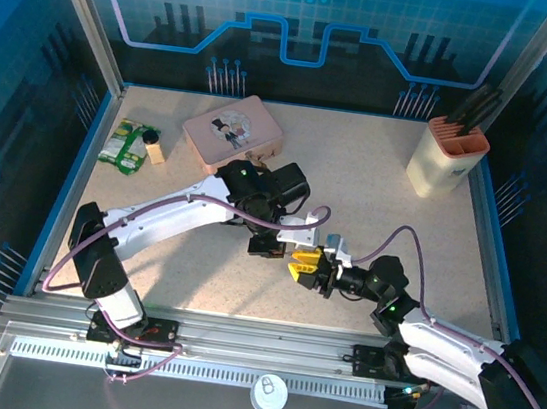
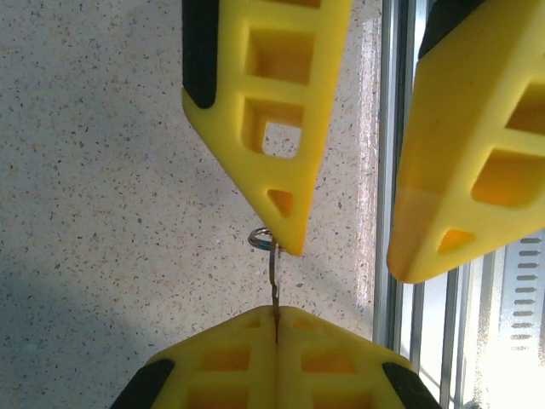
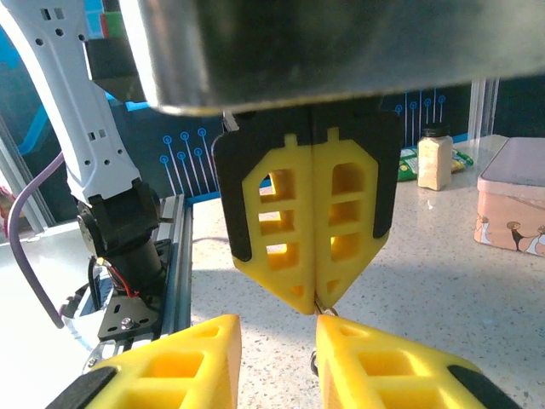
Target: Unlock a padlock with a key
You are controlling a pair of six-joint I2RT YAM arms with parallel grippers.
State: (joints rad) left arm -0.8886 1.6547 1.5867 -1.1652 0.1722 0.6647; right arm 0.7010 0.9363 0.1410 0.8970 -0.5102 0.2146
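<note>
Key hangs above speckled table within blue walls

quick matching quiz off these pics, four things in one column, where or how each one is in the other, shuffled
Things:
1. pink tin
2. beige holder
3. green packet
4. left gripper

Place or state:
a. far right corner
b. shut on the key
c. furthest left of the four
d. far side, just left of middle

Pairs: 1-d, 2-a, 3-c, 4-b
</note>
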